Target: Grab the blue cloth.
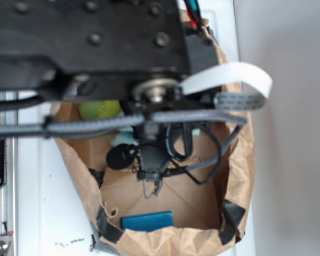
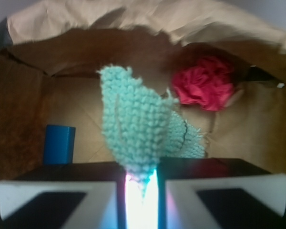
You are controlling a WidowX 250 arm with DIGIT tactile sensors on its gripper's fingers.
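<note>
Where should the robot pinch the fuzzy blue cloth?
At the narrow bunched end, coming straight on as now. In the wrist view the end effector already pinches that tapered tip of the blue cloth; the wide floppy part hangs free, too broad to pinch.

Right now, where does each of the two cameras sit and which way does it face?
Exterior: sits above, looking down into the brown paper bag, past the robot's black arm and its cables, which hide most of the inside.
Wrist: sits on the arm just behind the gripper, looking along the white fingers into the bag; they pinch the pale aqua-blue fuzzy cloth, with a red ruffled fabric beyond.
Shared: the bag and the dark blue rectangular block.
</note>
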